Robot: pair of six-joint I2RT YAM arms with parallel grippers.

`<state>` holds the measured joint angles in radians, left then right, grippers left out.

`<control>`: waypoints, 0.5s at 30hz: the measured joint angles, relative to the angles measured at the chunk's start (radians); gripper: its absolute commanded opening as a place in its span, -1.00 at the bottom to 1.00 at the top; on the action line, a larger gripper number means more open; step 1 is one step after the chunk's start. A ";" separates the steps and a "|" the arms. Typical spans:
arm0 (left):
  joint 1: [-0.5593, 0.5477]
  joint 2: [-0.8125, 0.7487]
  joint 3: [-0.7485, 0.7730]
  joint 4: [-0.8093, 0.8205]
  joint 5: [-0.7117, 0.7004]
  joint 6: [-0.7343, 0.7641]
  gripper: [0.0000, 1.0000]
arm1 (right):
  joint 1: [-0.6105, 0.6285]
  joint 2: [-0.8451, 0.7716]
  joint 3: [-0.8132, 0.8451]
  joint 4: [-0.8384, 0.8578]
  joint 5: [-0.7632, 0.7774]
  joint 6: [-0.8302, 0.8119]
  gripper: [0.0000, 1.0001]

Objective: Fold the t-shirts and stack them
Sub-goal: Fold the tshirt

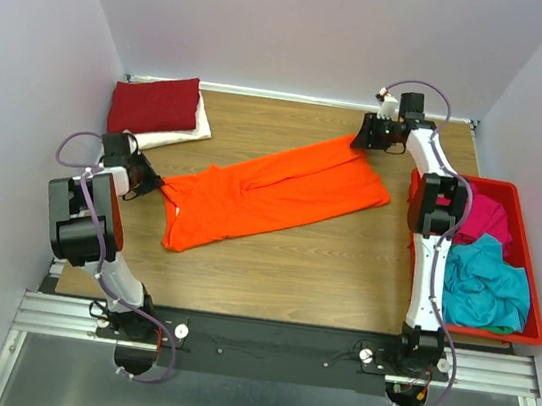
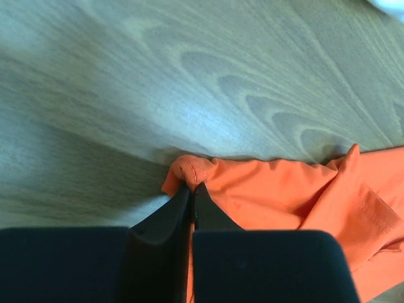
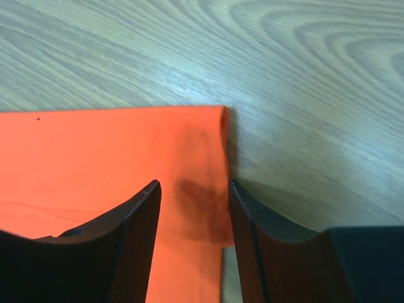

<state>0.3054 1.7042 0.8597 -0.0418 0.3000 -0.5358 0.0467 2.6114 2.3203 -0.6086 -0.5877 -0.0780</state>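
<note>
Top external view: across the desk (image 1: 342, 274) the orange t-shirt (image 1: 272, 193) lies stretched on a diagonal. Its long axis runs from my left end effector (image 1: 157, 185) at the far-left corner to my right end effector (image 1: 361, 140) at the far-right corner. The left one is clamped on a bunched corner of cloth. The right one stands apart, straddling the hem edge without pinching it. I cannot tell whether its fingers touch the cloth, and sleeves and collar are lost in the folds.
</note>
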 measured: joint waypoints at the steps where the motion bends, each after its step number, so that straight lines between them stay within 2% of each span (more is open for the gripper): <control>1: 0.000 0.003 0.003 0.002 0.000 0.002 -0.86 | 0.005 0.003 0.002 0.005 0.001 0.004 -0.08; 2: 0.000 0.009 0.011 0.003 0.000 0.007 -0.90 | 0.010 0.005 0.003 0.010 0.005 0.008 -0.23; 3: 0.000 0.012 0.016 0.003 0.000 0.014 -0.91 | 0.015 0.008 0.003 0.015 0.007 0.016 -0.56; 4: 0.000 0.014 0.019 0.003 -0.001 0.019 -0.92 | 0.021 0.011 0.003 0.020 0.015 0.025 -0.68; 5: 0.000 0.015 0.022 0.002 -0.002 0.026 -0.93 | 0.024 0.013 0.003 0.023 0.025 0.028 -0.93; 6: 0.000 0.015 0.025 0.001 -0.005 0.035 -0.94 | 0.027 0.016 0.003 0.023 0.028 0.035 -0.99; 11: -0.002 0.015 0.053 -0.013 -0.046 0.093 -0.98 | 0.029 0.006 -0.018 0.038 0.060 0.044 -0.99; 15: -0.021 0.014 0.094 -0.023 -0.086 0.125 -0.99 | 0.034 -0.055 -0.113 0.063 0.116 0.043 -0.99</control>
<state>0.2848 1.7187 0.9539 -0.0647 0.2138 -0.4110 0.0803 2.5565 2.2070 -0.5461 -0.4713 -0.0349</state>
